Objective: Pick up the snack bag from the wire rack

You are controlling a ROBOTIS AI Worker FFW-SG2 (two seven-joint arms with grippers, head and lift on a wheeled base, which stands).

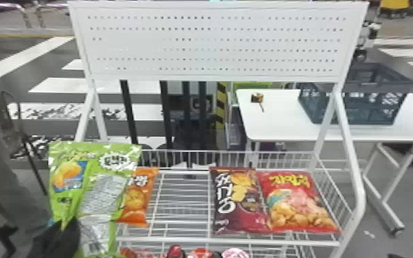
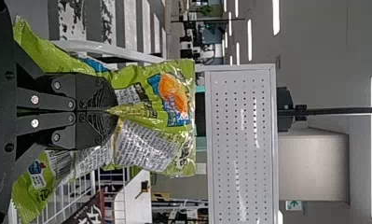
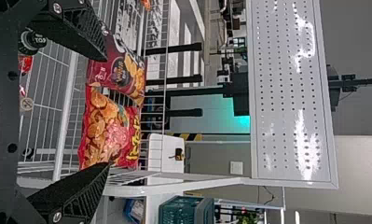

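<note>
The left gripper (image 2: 114, 111) clamps the green bag (image 1: 104, 192) by a fold, likely for secure lifting, at the rack's (image 1: 229, 242) left side. The right gripper (image 3: 106, 112), fingers apart, is presumably idle.

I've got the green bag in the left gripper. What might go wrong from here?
The left gripper pinches the green bag along a crumpled fold of film, so the bag might slip or twist.
In the head view the green bag overlaps the orange bag; swinging it inward could nudge that one.
The right gripper has its jaws open, with the red bag ahead; moving that arm forward might disturb it.
</note>
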